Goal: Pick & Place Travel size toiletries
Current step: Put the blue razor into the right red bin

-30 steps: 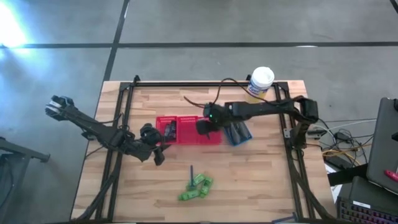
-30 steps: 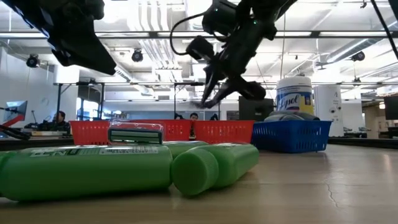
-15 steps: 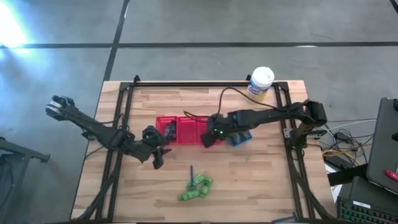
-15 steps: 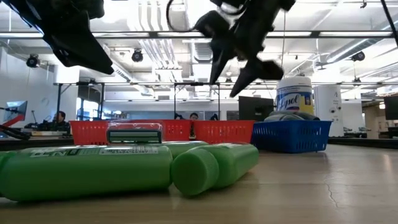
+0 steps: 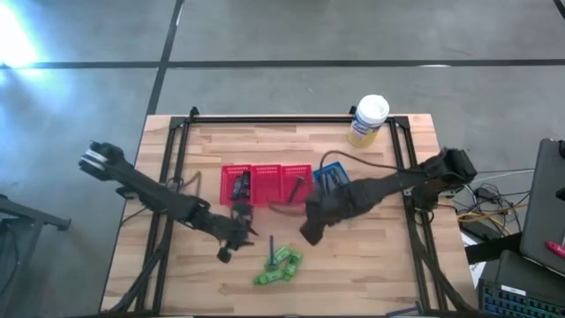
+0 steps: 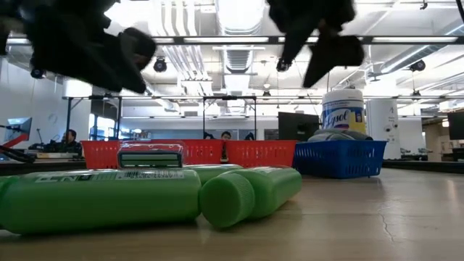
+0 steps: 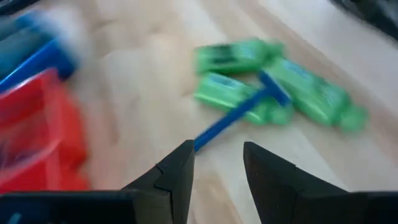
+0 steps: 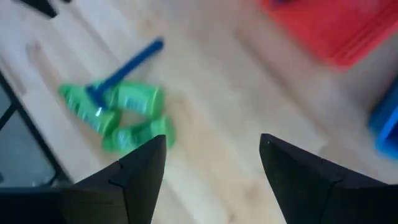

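Both my arms have swung off the baskets toward the front of the table (image 5: 371,265) — the red basket (image 5: 265,184) and blue basket (image 5: 333,177) now sit clear behind them. My right claw (image 5: 311,231) hangs spread wide and empty; my left claw (image 5: 231,248) is parted, holding nothing, nosed at the razor (image 7: 239,115). The green tubes (image 5: 278,267) lie clustered under it, so the next pick is starting. Motion blur hides the basket contents — I cannot count them.
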